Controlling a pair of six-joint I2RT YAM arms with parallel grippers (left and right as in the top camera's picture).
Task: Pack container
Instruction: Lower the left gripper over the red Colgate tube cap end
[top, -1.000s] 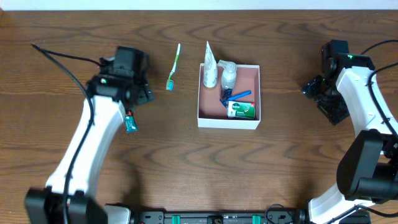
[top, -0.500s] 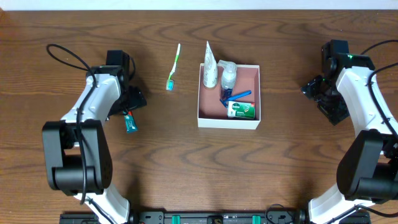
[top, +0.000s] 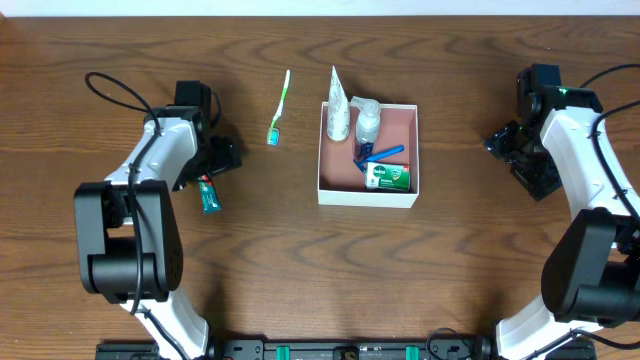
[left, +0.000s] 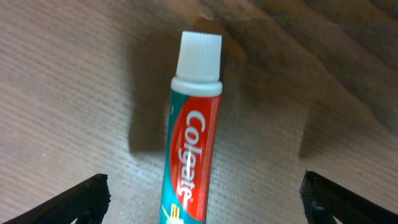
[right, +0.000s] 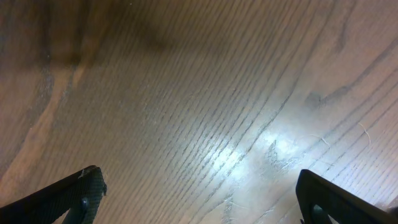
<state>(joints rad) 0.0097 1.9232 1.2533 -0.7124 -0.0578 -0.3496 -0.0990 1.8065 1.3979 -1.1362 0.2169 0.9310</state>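
1. Closest to the robot's own side, two arms rise from the near edge of the table (top: 450, 260), one on each side, each with one gripper.
2. One toothpaste tube (top: 209, 197) lies flat on the wood at the left, outside the container. The left gripper (top: 214, 165) hangs right over it with its jaws spread wide, holding nothing.
3. One container (top: 345, 197) sits open side up, a little right of the table's middle. It lies between the two grippers and well apart from both.
4. Four things lie inside it:
   - a green-and-white packet (top: 390, 177) by the near wall;
   - a blue razor (top: 378, 153) just beyond the packet;
   - a clear pump bottle (top: 368, 122) farther back;
   - a white tube (top: 338, 112) at the far left corner, its tip reaching past the far wall.
5. Off to the right, the right gripper (top: 508, 148) is also wide open and empty.
6. One green-and-white toothbrush (top: 279, 108) lies left of the container, near it but not touching, with its head toward the near side.
7. Only the overhead view shows the container, its four contents and the toothbrush — neither wrist camera catches any of them.
8. Only the left wrist view makes the toothpaste readable. It shows white Colgate lettering on red and a ribbed white cap (left: 199, 56) pointing away, and the tube lies between the two dark fingertips (left: 87, 196), touched by neither.
9. The right wrist view shows only bare wood grain with a patch of glare between its two fingertips (right: 87, 190).
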